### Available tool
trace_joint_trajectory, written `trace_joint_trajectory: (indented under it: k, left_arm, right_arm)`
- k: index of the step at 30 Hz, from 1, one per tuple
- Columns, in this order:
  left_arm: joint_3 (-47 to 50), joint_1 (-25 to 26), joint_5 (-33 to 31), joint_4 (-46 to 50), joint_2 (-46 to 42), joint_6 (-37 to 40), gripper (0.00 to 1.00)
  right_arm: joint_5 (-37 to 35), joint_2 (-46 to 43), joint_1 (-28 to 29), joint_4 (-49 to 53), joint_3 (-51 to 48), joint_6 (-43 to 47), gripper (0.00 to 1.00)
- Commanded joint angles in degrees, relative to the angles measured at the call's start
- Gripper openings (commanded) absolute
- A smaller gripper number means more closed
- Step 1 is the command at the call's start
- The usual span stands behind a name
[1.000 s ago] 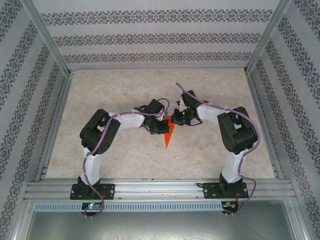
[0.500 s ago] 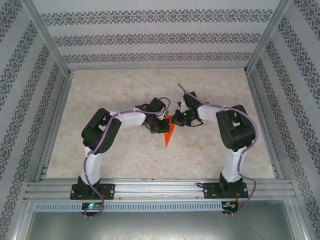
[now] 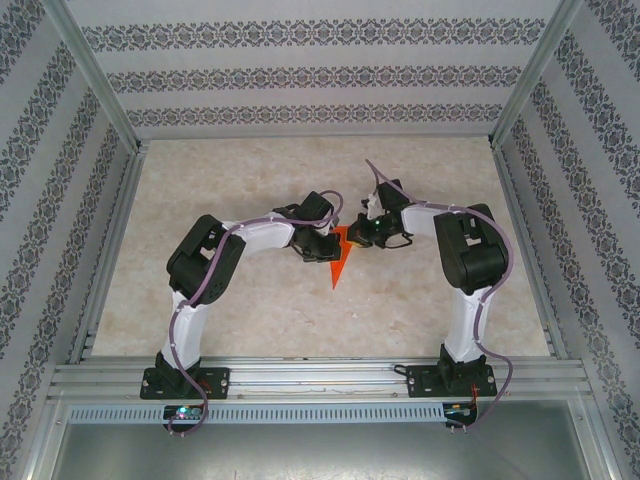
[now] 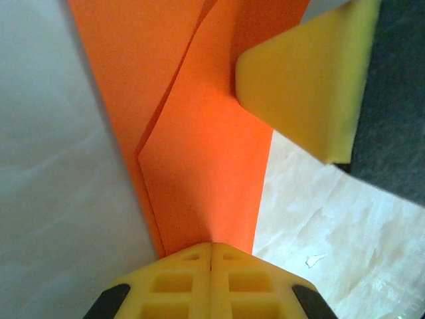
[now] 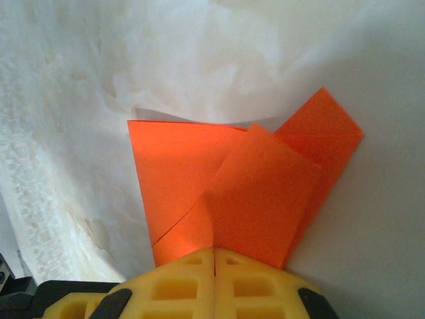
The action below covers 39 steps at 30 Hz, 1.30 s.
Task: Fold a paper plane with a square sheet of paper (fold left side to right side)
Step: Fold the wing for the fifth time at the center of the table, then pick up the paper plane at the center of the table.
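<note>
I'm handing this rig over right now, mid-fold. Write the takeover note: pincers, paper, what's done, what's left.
Left pincer: shut on the paper plane, layers fanning out from its tips.
Right pincer: shut on the same plane from the opposite side.
Paper: over the middle of the table, between both pincers, sharp tip pointing toward the arm bases. Cannot tell if it rests on the surface.
Done: sheet already folded into a narrow, layered dart.
Left: probably finishing the left-over-right fold, pressing the crease, then releasing.
</note>
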State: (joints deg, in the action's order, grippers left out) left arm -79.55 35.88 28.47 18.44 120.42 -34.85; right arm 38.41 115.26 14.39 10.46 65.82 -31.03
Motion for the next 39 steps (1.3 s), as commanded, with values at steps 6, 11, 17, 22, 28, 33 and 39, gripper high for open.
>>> trace_joint_trajectory:
  k: [6,11,17,22,28,33,39]
  left_arm:
    - [2.42,-0.28,-3.35,10.25,3.93,1.54,0.0]
    - [2.55,-0.28,-3.16,9.98,3.8,1.54,0.0]
    - [2.91,-0.28,-1.67,8.46,3.15,1.64,0.03]
    - [1.49,-0.27,-0.32,6.73,0.03,2.13,0.13]
    - [1.98,-0.93,-0.43,2.53,-9.05,3.15,0.31]
    - [9.43,-3.52,-5.6,-2.3,-20.57,2.76,0.37]
    - [21.56,-8.16,-14.92,-5.95,-34.36,2.05,0.46]
  right_arm:
    - [-5.21,4.77,-5.71,-3.72,4.45,0.65,0.0]
    - [-4.75,7.07,-7.53,-3.55,7.17,0.61,0.0]
    - [-4.57,7.13,-8.81,-2.72,9.91,0.6,0.0]
    - [-4.96,2.54,-9.03,-1.23,9.76,1.03,0.03]
    - [-8.08,-7.99,-8.33,-0.6,3.1,0.56,0.29]
    - [-15.73,-17.19,-4.25,4.53,-3.19,0.49,0.46]
    - [-28.32,-23.49,5.71,13.97,-5.1,-3.43,0.62]
